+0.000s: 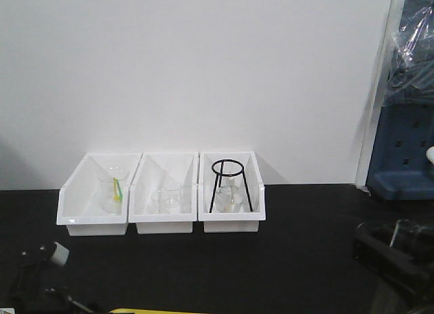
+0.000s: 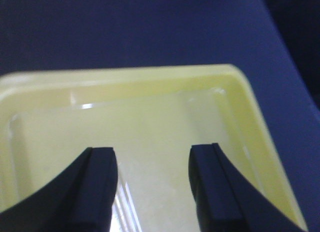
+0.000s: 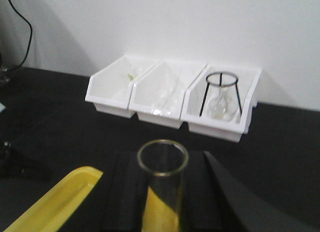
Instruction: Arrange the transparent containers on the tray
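Observation:
The tray [image 2: 240, 106] is bright yellow and fills the left wrist view. My left gripper [image 2: 152, 154] hovers open just above its floor. Pale glassy streaks [image 2: 122, 209] lie on the tray by the left finger; they look like one transparent container lying flat, though it is blurred. My right gripper [image 3: 163, 174] is shut on a clear test tube [image 3: 162, 164], held with its open rim pointing up, to the right of the tray's corner [image 3: 55, 202]. In the front view only a sliver of the tray [image 1: 156, 311] shows at the bottom edge.
Three deep white bins [image 1: 163, 192] stand in a row against the back wall on the black table; they hold glassware, and the right one holds a black wire tripod [image 1: 229, 185]. Blue equipment [image 1: 407, 151] stands at the far right.

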Controlling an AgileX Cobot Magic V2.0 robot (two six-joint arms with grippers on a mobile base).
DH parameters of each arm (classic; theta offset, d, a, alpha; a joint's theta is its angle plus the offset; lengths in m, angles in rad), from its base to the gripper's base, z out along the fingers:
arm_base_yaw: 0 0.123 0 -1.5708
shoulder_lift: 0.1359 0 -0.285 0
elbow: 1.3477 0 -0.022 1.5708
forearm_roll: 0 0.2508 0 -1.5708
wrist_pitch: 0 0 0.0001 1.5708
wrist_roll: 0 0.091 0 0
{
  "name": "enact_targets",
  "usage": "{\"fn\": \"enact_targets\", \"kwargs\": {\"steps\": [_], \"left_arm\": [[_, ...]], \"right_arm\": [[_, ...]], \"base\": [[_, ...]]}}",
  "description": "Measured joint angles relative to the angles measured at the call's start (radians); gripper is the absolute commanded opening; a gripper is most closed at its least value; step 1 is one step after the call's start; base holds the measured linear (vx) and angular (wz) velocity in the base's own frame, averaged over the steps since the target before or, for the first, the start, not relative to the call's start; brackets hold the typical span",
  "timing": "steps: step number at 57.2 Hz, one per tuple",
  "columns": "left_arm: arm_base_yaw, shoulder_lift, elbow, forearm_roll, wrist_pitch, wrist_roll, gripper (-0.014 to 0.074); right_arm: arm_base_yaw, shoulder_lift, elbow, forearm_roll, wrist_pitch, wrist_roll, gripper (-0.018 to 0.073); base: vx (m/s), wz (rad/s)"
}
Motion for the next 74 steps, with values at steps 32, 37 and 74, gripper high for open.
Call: {"fn": "enact_targets", "kwargs": {"steps": [32,37,74], "left_arm": [[0.0,-0.37,0.0,0.0,0.003,0.062,0.0454],[0.0,-0.374,0.004,0.0,0.003,0.062,0.0454],[0.0,-0.374,0.01,0.0,0.003,0.062,0.0454]], "right_arm": [[0.0,0.585,0.0,0.454,-0.089,0.006,-0.0011],[0.0,0.64,0.0,0.469,-0.112,0.006,-0.0011],[0.0,0.907,0.0,0.496,-0.196,0.01,0.0218]], "base": [[0.0,0.0],[0.0,0.0],[0.0,0.0]]}}
